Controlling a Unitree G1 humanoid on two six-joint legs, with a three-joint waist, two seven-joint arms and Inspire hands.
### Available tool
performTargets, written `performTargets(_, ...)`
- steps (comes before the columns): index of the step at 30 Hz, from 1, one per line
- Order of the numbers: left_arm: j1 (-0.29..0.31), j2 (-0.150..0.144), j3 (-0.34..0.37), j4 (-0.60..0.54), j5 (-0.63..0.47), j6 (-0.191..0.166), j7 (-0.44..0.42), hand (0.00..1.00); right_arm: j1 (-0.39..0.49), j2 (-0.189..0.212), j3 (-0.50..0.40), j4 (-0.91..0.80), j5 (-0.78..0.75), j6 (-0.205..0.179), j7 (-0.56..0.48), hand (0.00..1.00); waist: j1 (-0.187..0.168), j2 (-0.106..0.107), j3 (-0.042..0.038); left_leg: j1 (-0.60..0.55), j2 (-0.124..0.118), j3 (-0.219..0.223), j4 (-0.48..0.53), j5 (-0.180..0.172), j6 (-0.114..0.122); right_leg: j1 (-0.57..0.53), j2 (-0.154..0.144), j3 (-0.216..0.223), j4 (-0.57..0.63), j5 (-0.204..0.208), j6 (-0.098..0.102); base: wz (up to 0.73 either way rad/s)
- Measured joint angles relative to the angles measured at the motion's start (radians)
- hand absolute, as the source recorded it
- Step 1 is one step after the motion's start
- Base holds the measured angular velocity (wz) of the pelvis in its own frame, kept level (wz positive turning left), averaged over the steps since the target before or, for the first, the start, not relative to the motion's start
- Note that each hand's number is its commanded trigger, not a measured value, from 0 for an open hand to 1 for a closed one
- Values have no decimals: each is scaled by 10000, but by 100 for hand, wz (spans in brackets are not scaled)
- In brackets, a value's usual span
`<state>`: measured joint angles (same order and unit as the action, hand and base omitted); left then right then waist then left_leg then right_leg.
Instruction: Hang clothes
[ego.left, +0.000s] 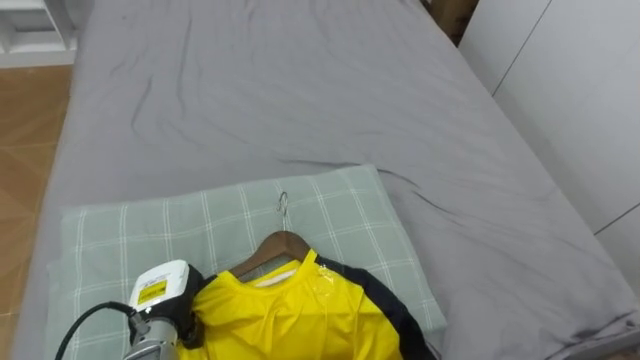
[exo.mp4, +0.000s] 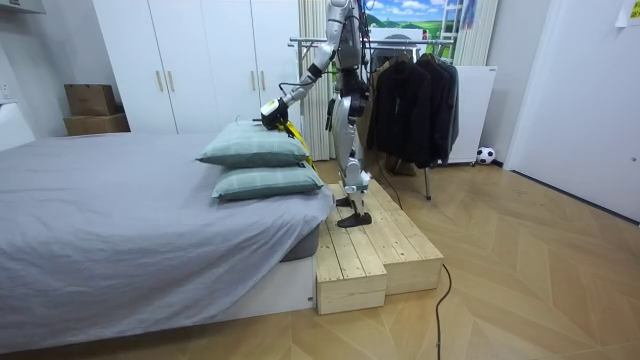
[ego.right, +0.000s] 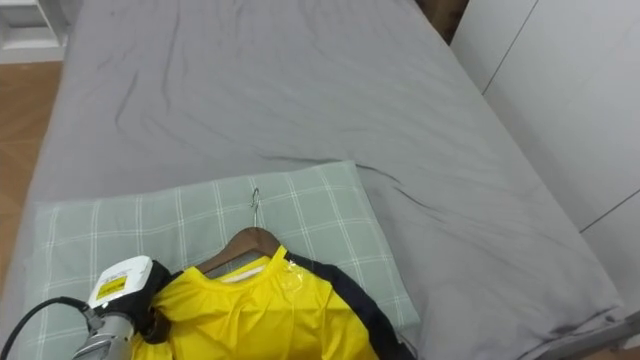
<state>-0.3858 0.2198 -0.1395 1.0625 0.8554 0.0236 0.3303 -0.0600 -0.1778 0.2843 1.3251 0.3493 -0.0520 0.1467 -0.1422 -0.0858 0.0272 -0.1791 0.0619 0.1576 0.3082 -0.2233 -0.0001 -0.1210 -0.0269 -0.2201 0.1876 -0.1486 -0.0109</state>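
At the lower left of the eye views the left hand (ego.left: 170, 305) rests on the green checked pillow (ego.left: 140, 235), its back turned up. Its fingers are buried at the shoulder of the yellow shirt (ego.left: 290, 320), so I cannot tell whether they pinch the cloth or only lie against it. The shirt lies just right of that hand and touches it, spread flat on the pillow with a dark sleeve along its right edge. It is already on a wooden hanger (ego.left: 283, 245). The hanger's bar runs across the view, and its metal hook (ego.left: 284, 207) points away from the robot, down the grey bed (ego.left: 320, 90). The left hand is clearly the nearer one. In the room view the robot stands on a wooden platform (exo.mp4: 375, 245) at the foot of the bed. The clothes rack (exo.mp4: 410, 95) stands behind it, on the room view's right, so I judge the hook must be lifted and turned round to reach the rack
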Motion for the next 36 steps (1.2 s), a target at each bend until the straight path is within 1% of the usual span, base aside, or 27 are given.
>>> performTargets(7, 1, -7, 41, -22, -189, -12, -65, 100, 39, -2, -59, 22, -3, 3, -19, 0, 6, 13, -10, -3, 0, 8, 33, 0, 1, 19, -8, -25, 9, 1, 0, 0)
performTargets(10, 1, -17, 78, -30, -187, -36, -18, 100, 71, -18, -176, -28, -115, 4, -31, 0, 7, 80, -47, -5, -3, 8, 36, -1, 1, 21, -11, -7, 9, 1, 1, 0)
performTargets(12, 17, -76, 77, -42, -184, -36, 129, 100, 104, -69, -261, -95, -354, 0, -42, 0, 27, 158, -89, 25, 1, 69, 14, 0, 1, 43, -17, 39, 8, 1, 1, 0)
performTargets(14, 118, -90, 78, -102, -195, -44, 215, 100, 128, -83, -313, -151, -469, -13, -47, 0, 38, 199, -83, 171, 2, 102, -42, 0, 1, 141, -12, 79, 6, 1, 1, -6)
performTargets(17, 161, -122, 77, -124, -287, -133, 384, 100, 258, -134, -317, -369, -508, -40, -188, 0, 62, 272, -107, 271, 1, 168, -87, 1, 2, 180, -10, 152, 12, 1, 2, -7)
performTargets(19, 261, -121, 86, -368, -360, -153, 474, 100, 370, -133, -326, -479, -567, -153, -289, 0, 64, 301, -121, 306, -9, 167, -117, 6, 9, 194, -16, 157, 20, 1, 2, 0)
performTargets(21, 385, -114, 86, -492, -427, -315, 657, 100, 466, -132, -358, -515, -646, -226, -345, 0, 57, 315, -125, 488, -27, 166, -193, 10, 16, 361, -33, 137, 0, 0, 2, 0)
performTargets(22, 420, -114, 83, -506, -459, -335, 699, 100, 475, -131, -375, -518, -665, -231, -349, 0, 52, 326, -134, 535, -28, 166, -196, 10, 16, 412, -33, 137, -3, 0, 3, 0)
performTargets(25, 664, -103, 86, -1074, -745, -352, 738, 100, 518, -105, -466, -507, -674, -316, -456, 0, 47, 402, -138, 599, -31, 137, -147, 9, 17, 515, -47, 44, -22, 5, 10, 3)
performTargets(26, 719, -98, 91, -1300, -790, -411, 760, 100, 535, -105, -539, -505, -687, -378, -538, 0, 61, 450, -137, 603, -28, 113, -129, 9, 18, 541, -58, 2, -18, 10, 18, 10)
performTargets(28, 725, -96, 109, -1465, -888, -605, 798, 100, 644, -104, -648, -503, -694, -433, -646, 0, 63, 536, -123, 624, -30, 44, -50, 8, 18, 646, -60, -37, -26, 11, 19, 12)
performTargets(30, 738, -97, 164, -1697, -1296, -798, 802, 100, 719, -112, -800, -508, -710, -433, -691, 0, 89, 651, -127, 807, -25, 20, -51, 7, 17, 844, -58, -76, -37, 10, 20, 5)
performTargets(31, 752, -97, 174, -1753, -1408, -826, 806, 100, 723, -113, -827, -509, -710, -433, -694, 0, 89, 679, -130, 860, -22, 22, -69, 6, 16, 888, -57, -80, -36, 10, 20, 0)
performTargets(33, 815, -104, 173, -1975, -1552, -1004, 910, 100, 841, -148, -897, -531, -687, -459, -691, 0, 66, 781, -142, 965, -17, 17, -109, 4, 13, 1032, -57, -138, -40, 7, 24, 2)
performTargets(34, 894, -104, 177, -2230, -1546, -1019, 921, 100, 857, -148, -950, -531, -690, -461, -690, 0, 66, 796, -152, 991, -18, 17, -146, 4, 13, 1038, -55, -135, -40, 5, 25, 0)
performTargets(36, 1215, -100, 192, -3180, -1549, -1099, 969, 100, 1009, -156, -1237, -519, -688, -446, -677, 0, 80, 850, -174, 1067, -43, 13, -218, 6, 13, 1088, -65, -93, -44, 2, 23, 0)
